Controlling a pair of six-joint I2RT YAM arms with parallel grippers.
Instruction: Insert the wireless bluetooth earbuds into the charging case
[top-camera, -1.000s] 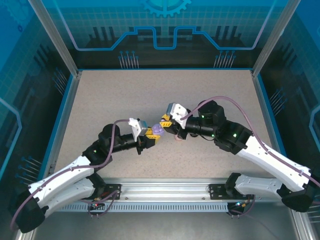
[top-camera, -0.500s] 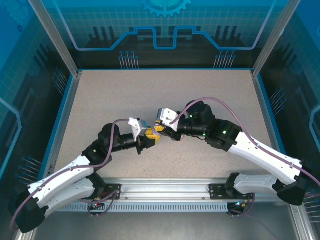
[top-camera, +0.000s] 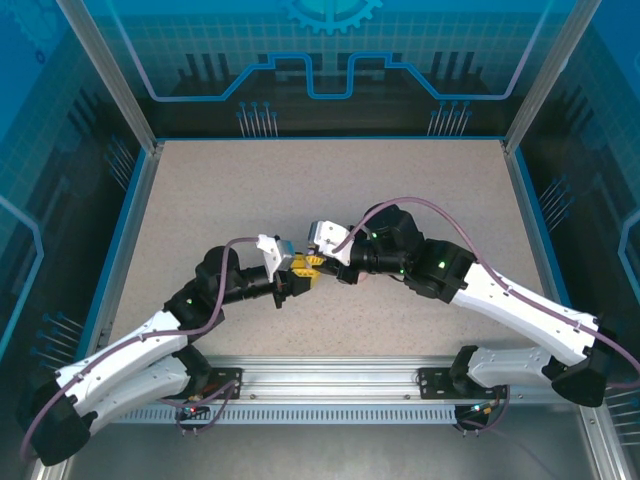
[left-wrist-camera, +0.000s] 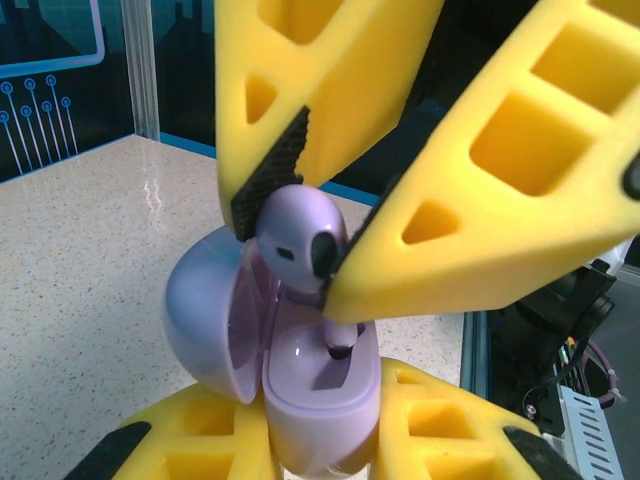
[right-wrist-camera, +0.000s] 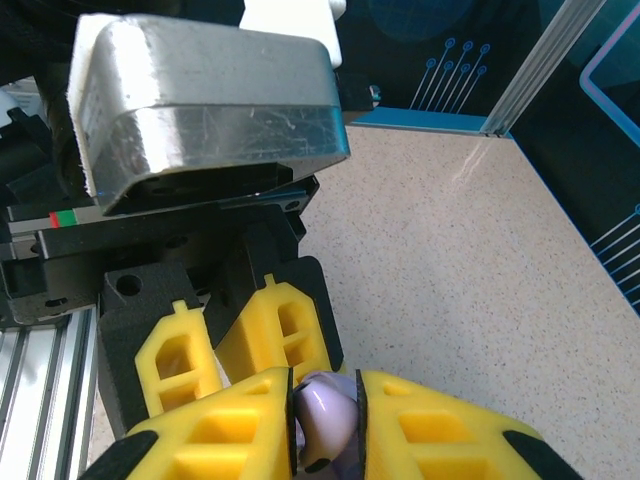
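My left gripper (left-wrist-camera: 320, 445) is shut on a lilac charging case (left-wrist-camera: 320, 390), held upright with its lid (left-wrist-camera: 205, 310) swung open to the left. From above, my right gripper (right-wrist-camera: 327, 428) comes down shut on a lilac earbud (left-wrist-camera: 298, 238). The bud's stem tip (left-wrist-camera: 340, 347) sits at the mouth of the case's slot. In the right wrist view the earbud (right-wrist-camera: 322, 408) is pinched between my yellow fingers, just in front of the left gripper's fingers (right-wrist-camera: 285, 330). In the top view the left gripper (top-camera: 298, 272) and right gripper (top-camera: 316, 262) meet above the table's middle.
The speckled beige table (top-camera: 320, 190) has a blue raised rim (top-camera: 130, 220) and glass walls around it. An aluminium rail (top-camera: 330, 385) with both arm bases runs along the near edge.
My right gripper has moved left and down with the earbud until it meets the left gripper over the open case. The left arm has stayed still.
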